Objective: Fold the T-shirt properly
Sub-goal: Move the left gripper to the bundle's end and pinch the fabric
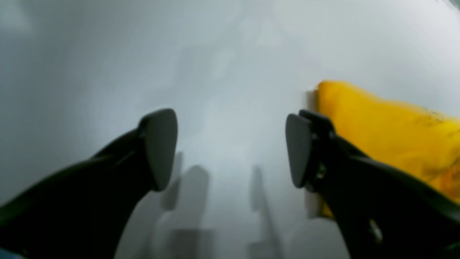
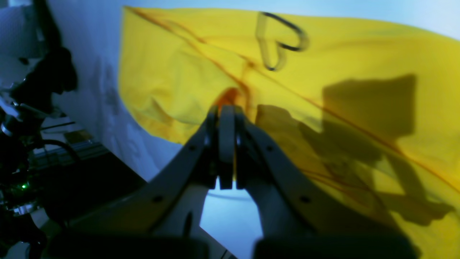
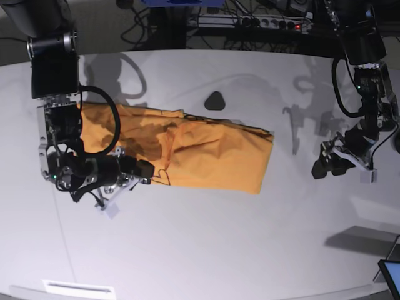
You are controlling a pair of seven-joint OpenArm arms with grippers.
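A plain orange-yellow cotton T-shirt (image 3: 206,153) lay crumpled in a rough band across the middle of the white table (image 3: 200,250), partly folded, its right end squared off; a thin dark heart outline curled near its lower left edge. The right gripper (image 2: 226,111), at the shirt's left end in the base view, was clenched, its jaws pressed together above the cloth's edge, with no fabric between them. The left gripper (image 1: 230,147) hung well apart from the shirt's other end, jaws spread and empty over bare table; it looked released.
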